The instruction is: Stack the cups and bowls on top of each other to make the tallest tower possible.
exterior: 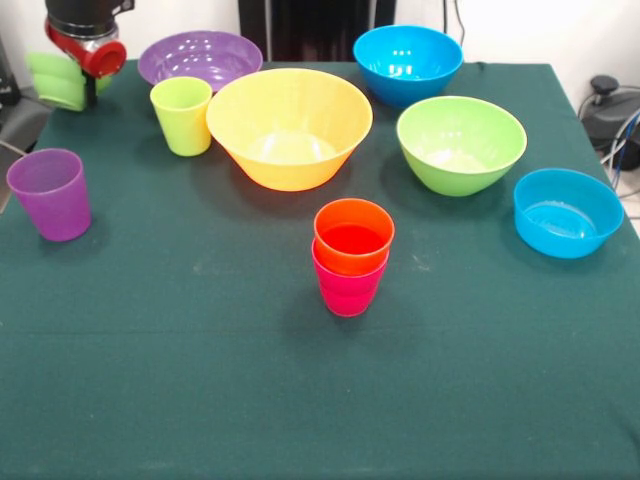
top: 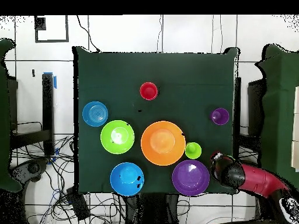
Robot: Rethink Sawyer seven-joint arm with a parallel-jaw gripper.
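Nearest the camera, the tower [exterior: 351, 255] is begun mid-bench: orange cup [exterior: 354, 236] nested in red-pink cup [exterior: 348, 287]. At the far corner, a small lime cup [exterior: 60, 80] seems pinched by the pincer [exterior: 88, 62]; carrying it to the tower is judged next.

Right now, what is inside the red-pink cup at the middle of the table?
The orange cup sits nested in the red-pink cup, with its rim standing higher. The orange cup looks empty. The red-pink cup's inside is covered.
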